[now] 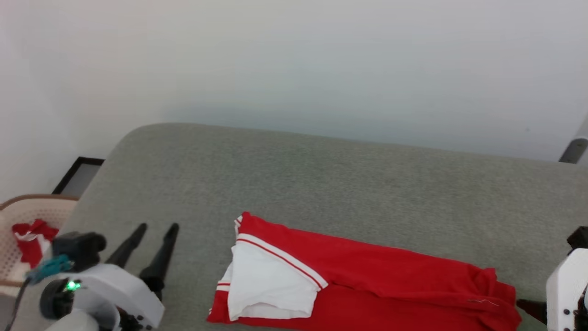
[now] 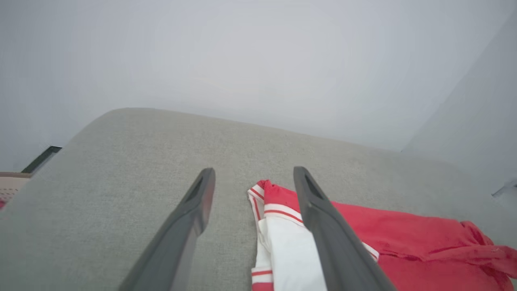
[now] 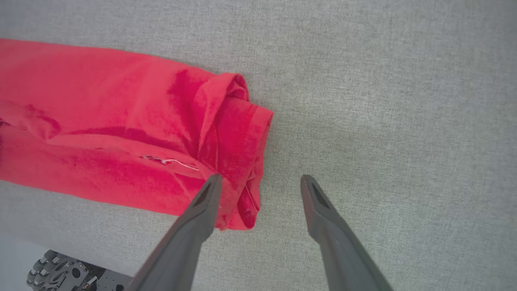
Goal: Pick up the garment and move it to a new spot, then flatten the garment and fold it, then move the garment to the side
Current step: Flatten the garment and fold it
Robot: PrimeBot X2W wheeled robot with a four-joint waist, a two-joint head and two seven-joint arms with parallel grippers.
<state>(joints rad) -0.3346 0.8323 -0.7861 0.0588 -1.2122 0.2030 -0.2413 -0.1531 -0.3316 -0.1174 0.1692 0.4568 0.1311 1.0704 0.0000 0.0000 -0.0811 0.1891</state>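
Closest to me, the left pincer hangs at the near left of the table. Its two dark fingers are spread apart with nothing between them, and a small green light glows on its pale wrist housing. It sits just left of the shirt, not touching it.

The shirt lies along the table's near edge as a long red band running left to right. Its white sleeve, edged with thin red and white stripes, is folded over the left end. The right end is bunched and rumpled.

The right pincer is at that bunched end, fingers also apart and holding nothing. One finger shows over the hem, the other over bare gray cloth. I cannot tell whether it touches the fabric.

Beyond the table's left corner stands a pale basket with some red cloth inside.
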